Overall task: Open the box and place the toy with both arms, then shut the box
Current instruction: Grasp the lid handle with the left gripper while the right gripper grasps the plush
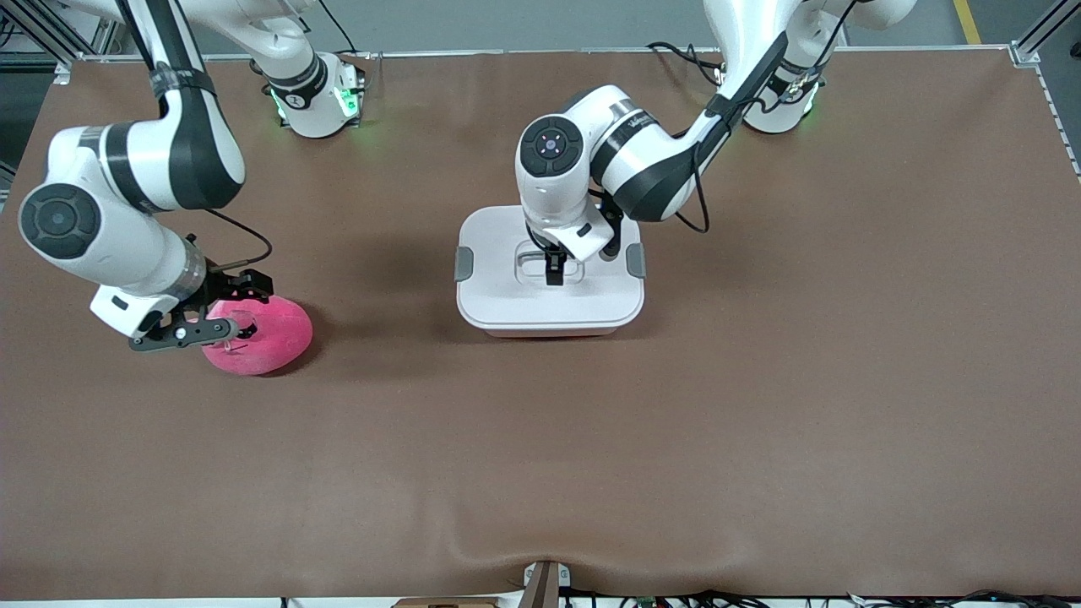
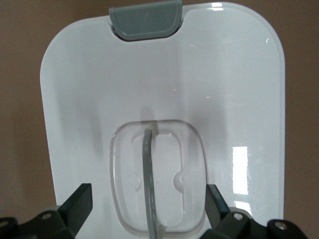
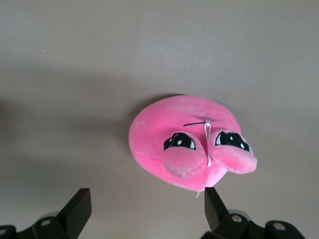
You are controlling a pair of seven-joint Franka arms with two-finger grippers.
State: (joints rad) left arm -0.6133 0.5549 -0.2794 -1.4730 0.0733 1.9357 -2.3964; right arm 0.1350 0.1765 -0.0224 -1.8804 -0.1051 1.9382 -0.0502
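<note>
The box [image 1: 507, 295] stands at the table's middle, its white lid shut, with a grey latch [image 1: 464, 263] on each short side. My left gripper [image 1: 553, 268] hangs low over the lid's recessed handle, open. In the left wrist view its fingers [image 2: 79, 204] straddle the upright clear-grey handle [image 2: 148, 174] without touching it, and one latch [image 2: 146, 20] shows. The pink toy [image 1: 270, 333] lies on the table toward the right arm's end. My right gripper [image 1: 211, 319] is open and empty, over the toy's edge. The right wrist view shows the toy [image 3: 164, 134] with its droopy eyes, just ahead of the fingers [image 3: 215, 206].
The brown table mat [image 1: 760, 380] is bare around the box and the toy. The arms' bases [image 1: 317, 101] stand at the table's edge farthest from the front camera.
</note>
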